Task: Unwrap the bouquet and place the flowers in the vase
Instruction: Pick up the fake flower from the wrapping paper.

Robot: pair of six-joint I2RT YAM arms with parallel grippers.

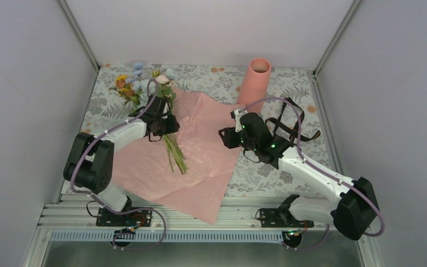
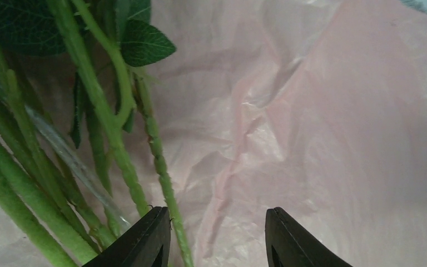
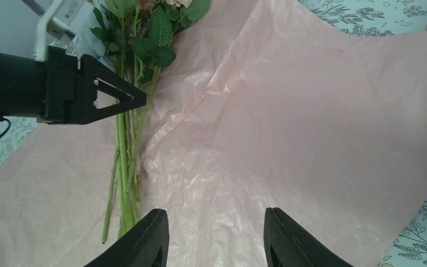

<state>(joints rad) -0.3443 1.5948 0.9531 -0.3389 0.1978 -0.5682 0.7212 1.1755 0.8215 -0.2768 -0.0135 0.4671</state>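
Unwrapped flowers (image 1: 164, 89) lie on flattened, crinkled pink sheet (image 1: 200, 150), blooms far-L, stems toward ctr; salmon vase (image 1: 254, 80) stands at far edge, well apart.

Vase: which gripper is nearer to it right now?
Right. The right gripper hovers over the pink paper on the near side of the vase. The left gripper is farther off, across the sheet at the flower stems.

The thin pink wrapping paper (image 3: 289, 128) looks crinkled and faintly glossy. The flower stems (image 2: 117, 150) are ribbed green plastic. At upper right, the vase (image 1: 254, 80) is smooth and matt, standing on a printed cloth tablecloth (image 1: 211, 78).
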